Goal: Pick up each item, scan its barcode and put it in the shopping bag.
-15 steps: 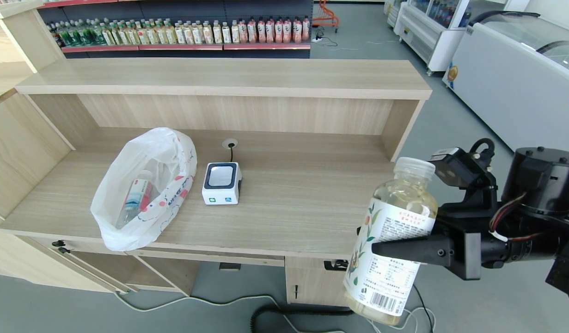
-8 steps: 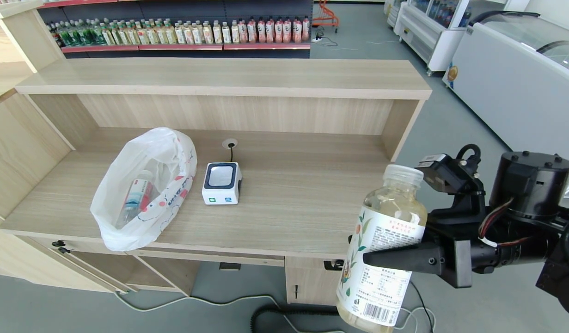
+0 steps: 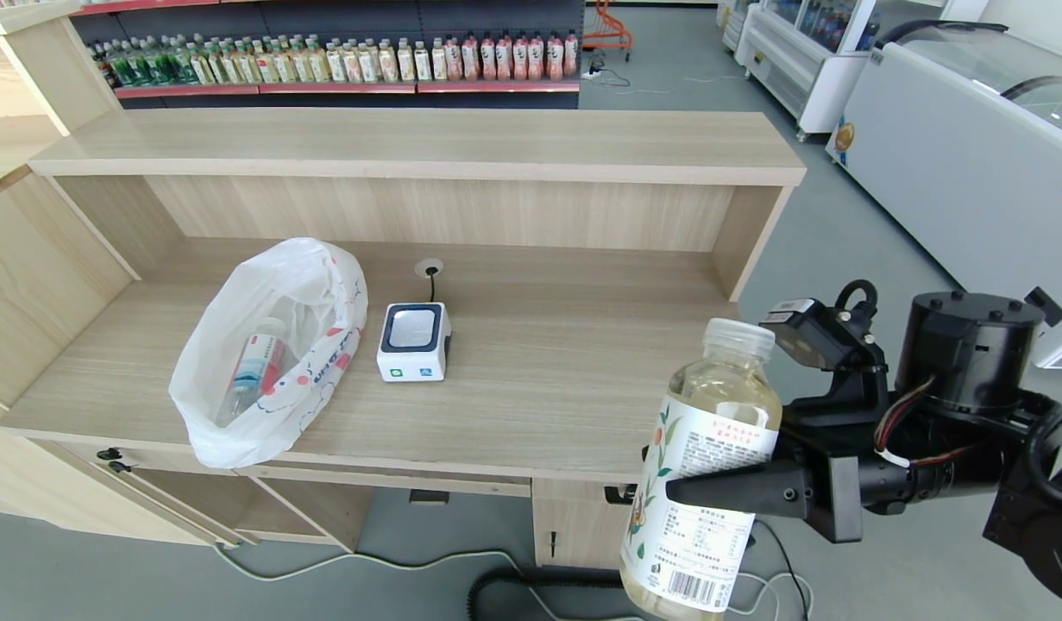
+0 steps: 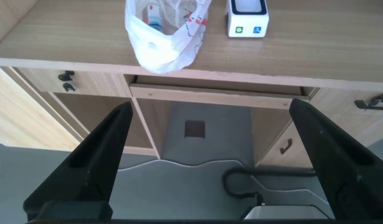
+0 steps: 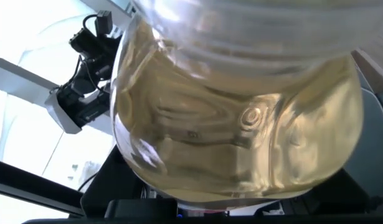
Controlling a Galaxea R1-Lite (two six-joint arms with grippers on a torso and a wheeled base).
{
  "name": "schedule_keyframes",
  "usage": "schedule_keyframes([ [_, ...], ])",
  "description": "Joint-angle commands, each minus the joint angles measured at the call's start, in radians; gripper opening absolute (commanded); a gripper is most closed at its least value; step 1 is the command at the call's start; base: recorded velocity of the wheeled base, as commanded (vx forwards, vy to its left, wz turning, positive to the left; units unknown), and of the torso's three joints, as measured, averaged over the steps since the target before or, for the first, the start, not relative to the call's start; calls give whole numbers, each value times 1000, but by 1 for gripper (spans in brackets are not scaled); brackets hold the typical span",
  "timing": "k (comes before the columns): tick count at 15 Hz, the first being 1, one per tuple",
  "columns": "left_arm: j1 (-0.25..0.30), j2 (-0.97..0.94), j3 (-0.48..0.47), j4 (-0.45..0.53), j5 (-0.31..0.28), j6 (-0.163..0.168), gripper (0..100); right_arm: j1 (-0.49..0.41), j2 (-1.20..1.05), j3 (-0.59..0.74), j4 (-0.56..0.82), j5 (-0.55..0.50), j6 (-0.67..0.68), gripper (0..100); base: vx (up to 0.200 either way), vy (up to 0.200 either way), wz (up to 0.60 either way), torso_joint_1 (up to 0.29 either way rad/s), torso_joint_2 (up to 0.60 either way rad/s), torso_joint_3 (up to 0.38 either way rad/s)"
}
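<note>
**A:** Our right end effector (image 3: 712, 485) is clamped round the middle of the bottle (image 3: 716, 405), at the lower right of the frame. Why grip it there?

**B:** We judge it leaves the barcode (image 3: 690, 589), near the base, bare for the scanner (image 3: 414, 340). The bottle stands nearly upright off the table's (image 3: 565, 388) right front corner, over the floor (image 3: 893, 578).

**A:** So it isn't scanned yet?

**B:** We think not. The scanner sits mid-frame, facing up, well apart from the bottle. We'd have to tip the barcode down over it.

**A:** And the bag (image 3: 323, 285)?

**B:** Just left of the scanner, mouth open toward us, with one item (image 3: 254, 366) already lying inside.

**A:** Our left end effector (image 4: 207, 165)?

**B:** Fingers (image 4: 98, 155) wide and empty, held above table height before the table's front edge. We'd guess that keeps it out of the way.
</note>
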Motion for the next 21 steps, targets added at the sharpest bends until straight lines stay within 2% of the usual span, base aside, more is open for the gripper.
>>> schedule_keyframes([
  [1,0,0,0,0,0,0,100,1,7,-1,-1,1,1,0,0,0,0,0,0,0],
  [7,0,0,0,0,0,0,100,-1,-9,2,-1,-4,-2,0,0,0,0,0,0,0],
  [9,0,0,0,0,0,0,100,-11,-21,-10,-1,-53,-49,0,0,0,0,0,0,0],
  [10,0,0,0,0,0,0,100,-30,-24,-30,3,-137,-132,0,0,0,0,0,0,0],
  [12,0,0,0,0,0,0,100,-93,-27,-96,3,-387,-293,0,0,0,0,0,0,0],
  [13,0,0,0,0,0,0,100,-131,-29,-134,6,-459,-335,0,0,0,0,0,0,0],
  [14,0,0,0,0,0,0,100,-202,-21,-174,7,-530,-437,0,0,0,0,0,0,0],
  [16,0,0,0,0,0,0,100,-304,1,-217,7,-570,-698,0,0,0,0,0,0,0],
  [21,0,0,0,0,0,0,100,-320,-23,-215,-2,-613,-927,0,0,0,0,0,0,0],
])
